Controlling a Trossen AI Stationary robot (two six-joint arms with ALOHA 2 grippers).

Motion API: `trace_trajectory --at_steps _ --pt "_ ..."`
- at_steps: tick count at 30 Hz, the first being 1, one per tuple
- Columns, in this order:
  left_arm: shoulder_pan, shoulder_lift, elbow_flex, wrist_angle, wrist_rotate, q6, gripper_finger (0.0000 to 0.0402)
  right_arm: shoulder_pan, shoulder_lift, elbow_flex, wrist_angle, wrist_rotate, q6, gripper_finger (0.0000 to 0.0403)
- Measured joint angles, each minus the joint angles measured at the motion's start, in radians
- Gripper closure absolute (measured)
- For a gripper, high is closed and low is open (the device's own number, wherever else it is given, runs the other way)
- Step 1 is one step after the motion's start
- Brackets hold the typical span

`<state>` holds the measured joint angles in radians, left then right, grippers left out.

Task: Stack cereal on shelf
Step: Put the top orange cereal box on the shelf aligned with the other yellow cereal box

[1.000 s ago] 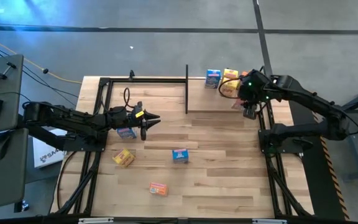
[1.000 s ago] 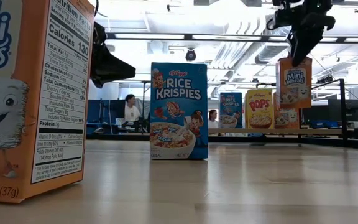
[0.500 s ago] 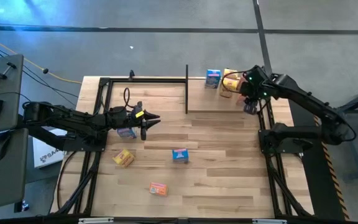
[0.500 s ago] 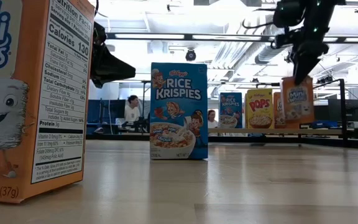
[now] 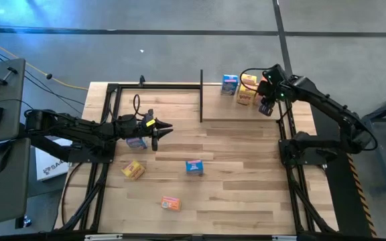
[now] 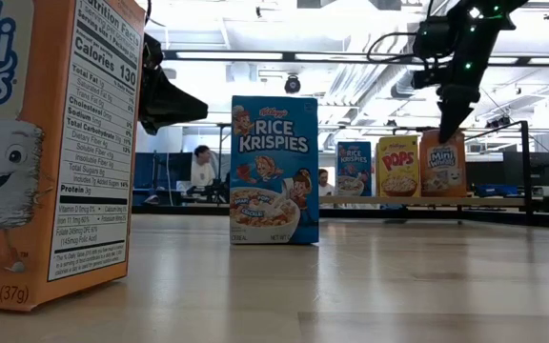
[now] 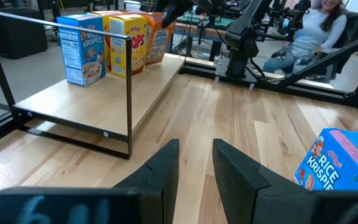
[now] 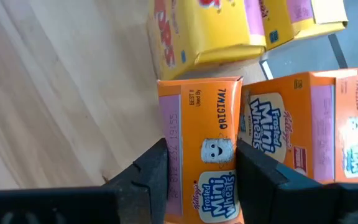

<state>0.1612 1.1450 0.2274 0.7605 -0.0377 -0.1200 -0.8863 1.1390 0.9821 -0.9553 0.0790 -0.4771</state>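
The shelf stands at the table's far right and carries a blue cereal box, a yellow one and an orange one. My right gripper is above the shelf's right part, pointing steeply down, shut on an orange Mini-Wheats cereal box. My left gripper waits over the table's left part, open with nothing between its fingers. An upright blue box, a yellow box and an orange box sit on the tabletop, and another blue box sits beside the left arm. My right gripper pinches the orange box's upper end between its two fingers, one on each of two opposite sides. The fingers come from above, slanting down. The box stands upright beside the yellow Pops box, its bottom level with the shelf board.
Thin black posts and a rail frame the shelf. A second orange Mini-Wheats box and yellow boxes stand close by the held one. People sit in the room beyond the table.
My right gripper has gone toward the table's far edge and down over the shelf, rolling a little, still shut on the orange box. The box hung tilted above the shelf. It has come down and now stands upright next to the yellow box.
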Motion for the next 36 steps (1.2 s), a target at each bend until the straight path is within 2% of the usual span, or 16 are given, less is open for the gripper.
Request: trace_trajectory --at_steps 4,9,15,25,30,33,36 --pt "0.000 0.000 0.000 0.000 0.000 0.000 0.0314 0.000 0.023 0.000 0.008 0.043 0.032 0.0261" --pt "0.000 0.000 0.000 0.000 0.000 -0.007 0.0314 0.000 0.033 0.000 0.017 0.048 0.053 0.0220" --pt "-0.004 0.000 0.000 0.000 0.001 -0.008 0.0314 0.000 0.033 0.000 0.039 0.104 0.052 0.0179" --pt "-0.005 0.000 0.000 0.000 0.001 -0.002 0.0314 0.023 -0.026 0.041 0.048 0.129 0.079 0.0173" --pt "-0.005 0.000 0.000 -0.007 0.001 -0.009 0.0314 0.044 -0.093 0.073 -0.066 0.160 0.196 0.0188" --pt "-0.005 0.000 0.000 -0.007 0.001 -0.010 0.0314 0.043 -0.100 0.065 -0.153 0.184 0.283 0.0223" --pt "-0.005 0.000 0.001 -0.007 0.001 -0.009 0.0314 0.042 -0.088 0.052 -0.181 0.197 0.345 0.0277"
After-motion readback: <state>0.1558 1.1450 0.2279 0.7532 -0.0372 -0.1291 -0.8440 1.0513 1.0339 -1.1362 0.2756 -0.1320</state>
